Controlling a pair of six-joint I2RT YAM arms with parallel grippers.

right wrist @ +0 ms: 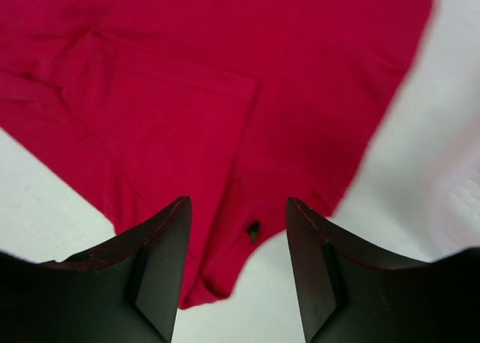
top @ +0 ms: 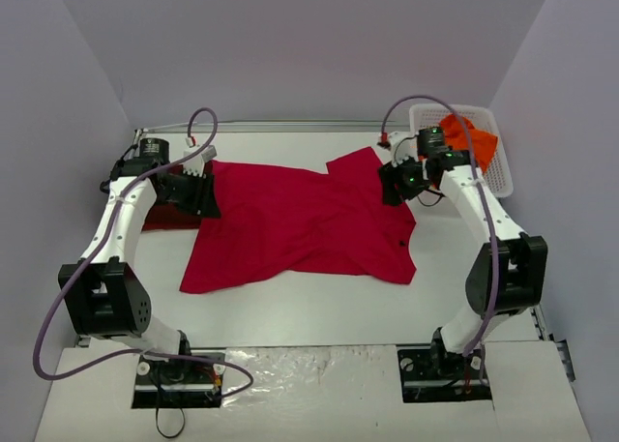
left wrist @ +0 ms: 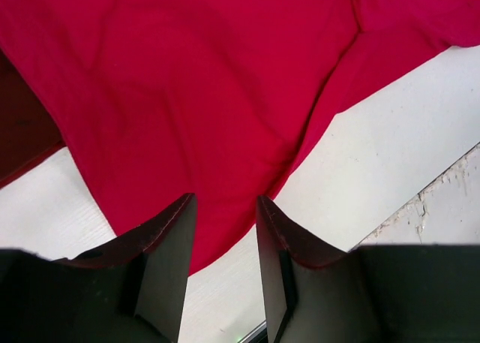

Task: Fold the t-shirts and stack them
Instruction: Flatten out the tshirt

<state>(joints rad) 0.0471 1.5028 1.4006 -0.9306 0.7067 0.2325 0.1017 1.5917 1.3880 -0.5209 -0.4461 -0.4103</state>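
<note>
A bright red t-shirt (top: 300, 224) lies spread out on the white table. It fills the upper part of the left wrist view (left wrist: 187, 95) and of the right wrist view (right wrist: 225, 80). A dark maroon shirt (top: 169, 215) lies folded at the left, partly under the left arm, and shows in the left wrist view (left wrist: 19, 140). An orange shirt (top: 471, 137) sits in the basket at the back right. My left gripper (left wrist: 225, 208) is open and empty above the red shirt's left edge. My right gripper (right wrist: 238, 212) is open and empty above the shirt's right edge.
A white lattice basket (top: 498, 162) stands at the back right corner, beside the right arm. Grey walls close in the table on three sides. The table's edge and a scuffed lower surface (left wrist: 442, 208) show in the left wrist view.
</note>
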